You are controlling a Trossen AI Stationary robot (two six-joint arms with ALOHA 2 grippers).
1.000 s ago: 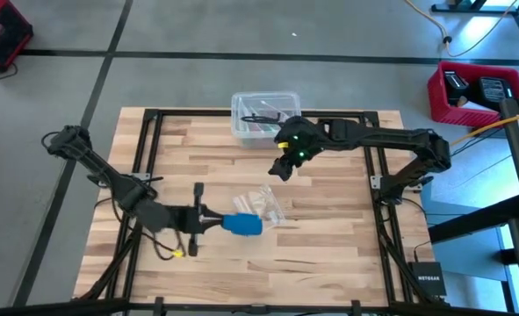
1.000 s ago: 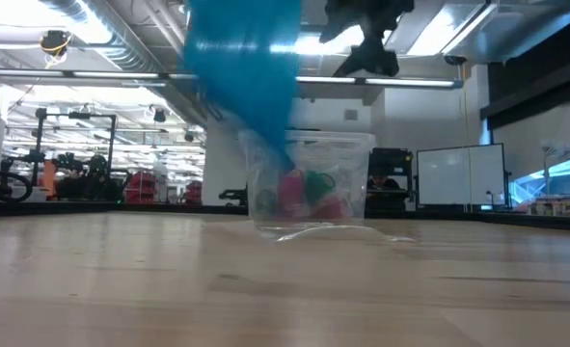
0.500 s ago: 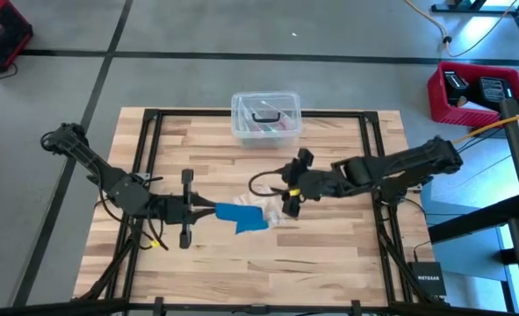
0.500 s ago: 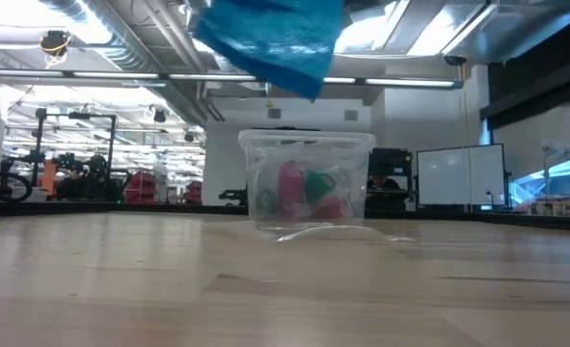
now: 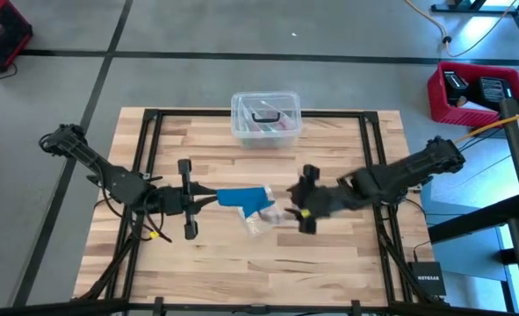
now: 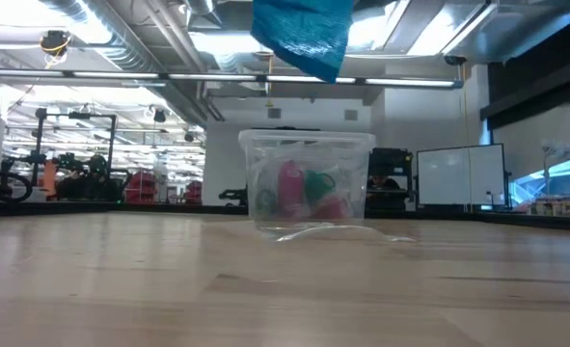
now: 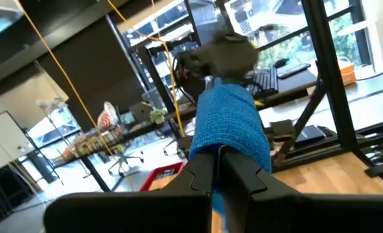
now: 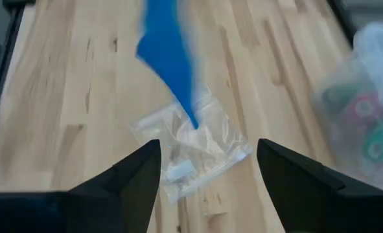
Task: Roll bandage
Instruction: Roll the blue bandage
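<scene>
The bright blue bandage is a loose strip held above the table's middle; it shows high in the low view. My left gripper is shut on its left end. My right gripper is open and empty just right of a small clear plastic bag that lies flat on the table. In the right wrist view the bag lies ahead between the spread fingers, and the bandage's free tip hangs over it. My left gripper pinches one end of the bandage between its two fingers. The fingers are about level and point toward the table's right edge, along the strip. The bandage is lifted clear of the table and its free end droops.
A clear lidded plastic box with coloured items inside stands at the table's far middle, and also shows in the low view. Bare wood lies near and to the left. Red bins sit on the floor beyond the table.
My right gripper has swung from beside the box toward the near edge, to just right of the bag. My left gripper has risen and gone a little toward the far edge, carrying the bandage up; its drooping end now hangs higher.
</scene>
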